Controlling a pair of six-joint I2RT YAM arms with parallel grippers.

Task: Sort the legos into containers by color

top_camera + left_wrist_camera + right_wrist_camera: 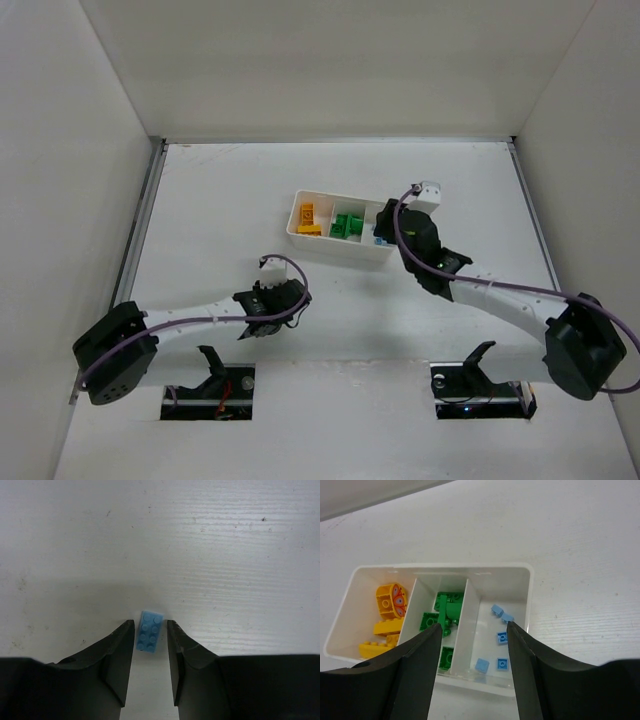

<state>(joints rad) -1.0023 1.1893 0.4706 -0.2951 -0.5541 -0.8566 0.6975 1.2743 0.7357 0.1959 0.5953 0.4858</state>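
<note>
**Inspection: one light-blue brick outside the tray, framed by the left gripper; right gripper empty over the tray**

Overhead view: the white tray (335, 247) lies on the table (210, 210), right of centre and well apart from the left arm. Its three compartments run left to right: yellow-orange bricks (308, 218), green bricks (347, 225), then a trace of blue largely hidden under the right gripper (388, 222). The left gripper (268, 270) sits low over bare table, nearer the arm bases than the tray. This view does not show anything between its fingers.

Left wrist view: this supplies what the overhead view lacks. One light-blue brick (150, 631) lies studs-up on the table directly between the fingers (120, 652). The jaws are narrowly parted and flank its two long sides. A thin gap shows on each side, so no clamping is evident.

Right wrist view: the right gripper's jaws stand wide apart with nothing between them, hanging over the near wall of the tray. The contents read clearly here. The right compartment holds several small light-blue bricks (501, 637), scattered and mostly apart. The green ones are piled in the middle and the yellow-orange ones on the left, one with a printed round face. No colour is mixed into another compartment
</note>
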